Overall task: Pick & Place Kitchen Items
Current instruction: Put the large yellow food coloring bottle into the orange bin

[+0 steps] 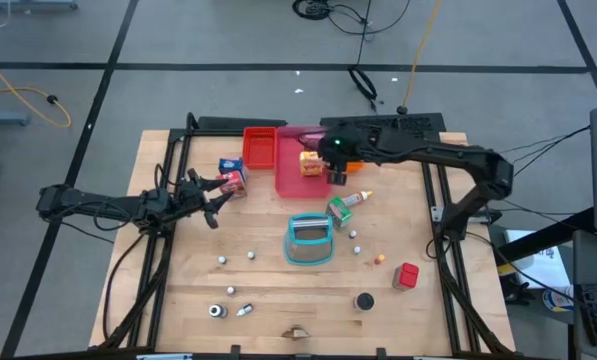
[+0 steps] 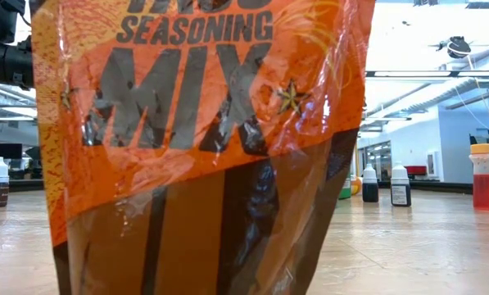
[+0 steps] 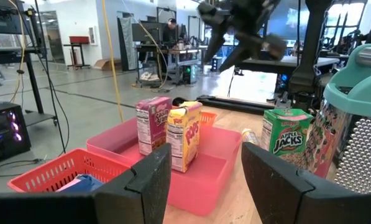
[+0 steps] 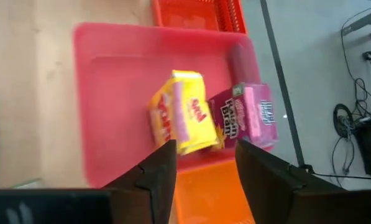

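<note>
Below the right hand (image 4: 201, 165), yellow carton (image 4: 180, 112) stands free.

Yellow carton (image 4: 180, 113) and purple-pink carton (image 4: 247, 118) stood together in the pink tray, green carton (image 1: 339, 210) beside an orange-capped bottle (image 1: 357, 199), red cube (image 1: 408, 275) set apart, red-blue carton (image 1: 233, 178) near the left gripper.

Low view mostly blocked by seasoning mix packet (image 2: 199, 147); small bits near table's (image 1: 178, 300) front edge too small to ID.
</note>
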{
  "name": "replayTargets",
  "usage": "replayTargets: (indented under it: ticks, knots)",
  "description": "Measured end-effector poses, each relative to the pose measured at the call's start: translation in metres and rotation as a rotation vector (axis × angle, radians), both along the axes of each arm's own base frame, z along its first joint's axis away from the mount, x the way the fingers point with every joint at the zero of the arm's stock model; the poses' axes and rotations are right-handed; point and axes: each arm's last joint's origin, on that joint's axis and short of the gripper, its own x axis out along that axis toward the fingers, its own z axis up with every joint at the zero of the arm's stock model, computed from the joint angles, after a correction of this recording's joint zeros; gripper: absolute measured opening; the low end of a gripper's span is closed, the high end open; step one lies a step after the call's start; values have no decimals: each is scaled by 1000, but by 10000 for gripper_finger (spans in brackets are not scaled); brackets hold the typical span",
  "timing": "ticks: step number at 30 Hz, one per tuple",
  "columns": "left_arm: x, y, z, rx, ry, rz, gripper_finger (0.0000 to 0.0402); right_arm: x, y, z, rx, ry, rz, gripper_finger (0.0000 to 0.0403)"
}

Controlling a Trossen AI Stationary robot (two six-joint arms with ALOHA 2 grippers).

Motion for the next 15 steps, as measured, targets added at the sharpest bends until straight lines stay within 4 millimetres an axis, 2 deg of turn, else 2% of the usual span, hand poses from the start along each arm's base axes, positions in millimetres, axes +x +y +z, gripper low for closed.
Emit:
replayTargets:
  ticks: [5, 8, 15]
  knots:
    - [0, 0, 0, 0, 0, 0, 198, -25, 28, 19, 73, 16, -18, 164]
    - [0, 0, 0, 0, 0, 0, 198, -40, 44, 24, 119, 72, -24, 164]
    - [0, 0, 0, 0, 0, -1, 198, -69, 67, 5, 194, 131, -65, 161]
